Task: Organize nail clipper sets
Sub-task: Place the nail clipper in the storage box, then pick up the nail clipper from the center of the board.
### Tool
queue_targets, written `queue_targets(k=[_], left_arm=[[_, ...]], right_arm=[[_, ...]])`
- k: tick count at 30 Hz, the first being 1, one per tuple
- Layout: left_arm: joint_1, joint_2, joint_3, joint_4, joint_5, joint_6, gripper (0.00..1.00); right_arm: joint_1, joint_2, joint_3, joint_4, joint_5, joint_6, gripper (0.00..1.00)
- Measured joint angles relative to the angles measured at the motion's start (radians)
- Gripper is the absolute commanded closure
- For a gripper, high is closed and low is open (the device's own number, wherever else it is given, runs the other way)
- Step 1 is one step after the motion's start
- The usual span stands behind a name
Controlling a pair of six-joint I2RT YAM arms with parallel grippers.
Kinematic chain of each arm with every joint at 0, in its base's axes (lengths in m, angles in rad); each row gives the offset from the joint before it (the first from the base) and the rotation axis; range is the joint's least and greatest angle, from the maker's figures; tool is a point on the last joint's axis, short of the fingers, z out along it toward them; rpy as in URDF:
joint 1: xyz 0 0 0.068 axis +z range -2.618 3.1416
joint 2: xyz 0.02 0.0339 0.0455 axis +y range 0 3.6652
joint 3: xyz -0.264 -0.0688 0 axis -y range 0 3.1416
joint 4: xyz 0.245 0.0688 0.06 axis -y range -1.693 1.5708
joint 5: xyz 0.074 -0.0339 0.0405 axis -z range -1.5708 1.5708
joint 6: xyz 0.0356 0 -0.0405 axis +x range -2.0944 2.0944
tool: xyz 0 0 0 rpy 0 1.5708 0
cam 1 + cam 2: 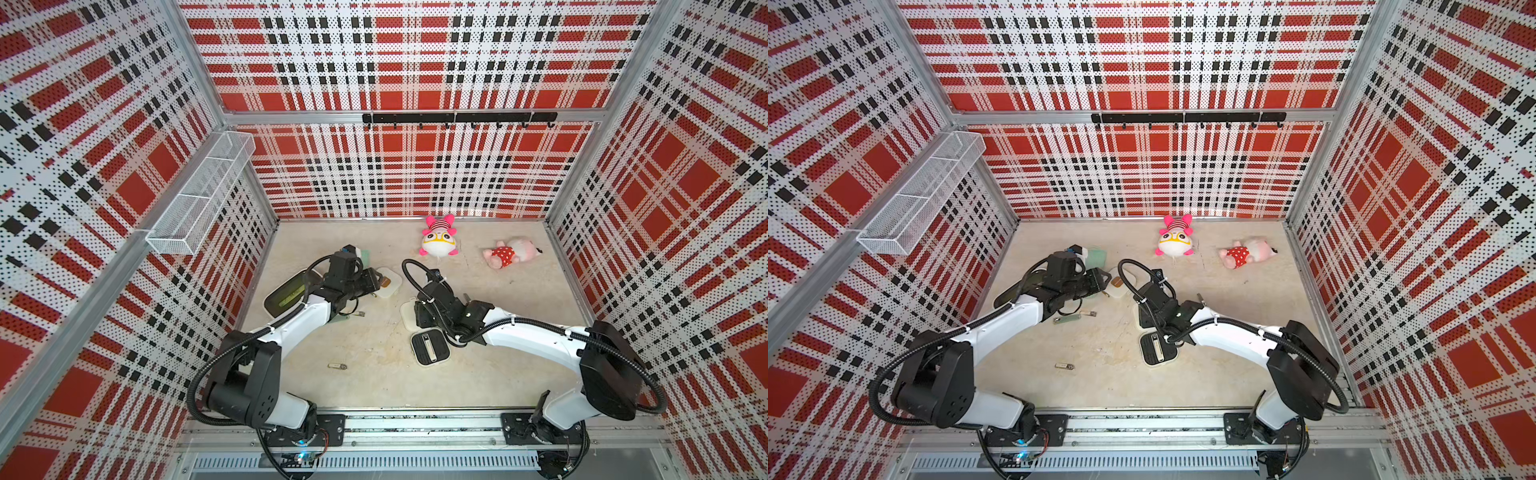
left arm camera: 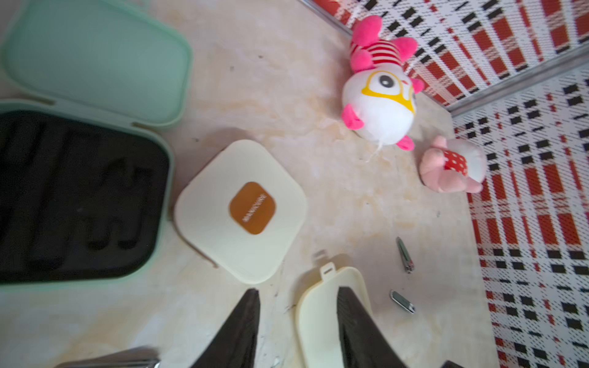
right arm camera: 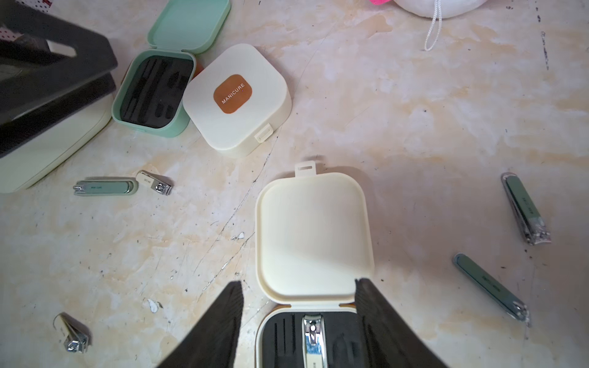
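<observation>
Loading step, apparently: right gripper (image 3: 298,282), jaws apart and empty, over the open cream case (image 3: 314,235) at mid-tabletop (image 3: 414,127), one clipper (image 3: 314,337) seated. Left gripper (image 2: 298,289) likewise apart. Next: align on a loose clipper (image 3: 526,208).

The marbled worktop (image 1: 374,386) holds a mint case (image 3: 188,24), 2 cream cases (image 3: 207,108), scattered clippers (image 3: 105,186), a bin (image 1: 282,297) at left, and 2 plush toys (image 1: 438,243) at the far side.
</observation>
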Motion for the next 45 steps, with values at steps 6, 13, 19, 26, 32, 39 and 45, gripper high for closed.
queue_targets(k=[6,13,19,26,32,39,45], left_arm=[[0.033,-0.015,-0.091,-0.077,-0.085,0.001,0.55],[0.041,0.006,-0.102,-0.099,-0.134,0.01,0.55],[0.04,0.06,-0.098,-0.105,-0.146,0.024,0.56],[0.032,0.056,-0.104,-0.111,-0.162,0.021,0.54],[0.031,-0.029,-0.178,-0.126,-0.17,-0.008,0.51],[0.146,-0.086,-0.202,-0.15,-0.127,-0.031,0.48],[0.297,0.003,0.07,-0.208,-0.056,0.011,0.47]], right_arm=[[0.007,0.009,-0.006,0.025,-0.036,-0.015,0.36],[0.035,0.035,-0.027,0.045,-0.059,-0.019,0.36],[0.047,0.037,-0.056,0.068,-0.071,-0.017,0.35],[0.053,0.06,-0.064,0.092,-0.09,-0.014,0.35],[0.081,0.084,-0.061,0.099,-0.101,-0.02,0.3],[0.167,0.112,-0.026,0.179,-0.184,-0.106,0.31],[0.261,0.309,0.201,0.172,-0.245,-0.238,0.39]])
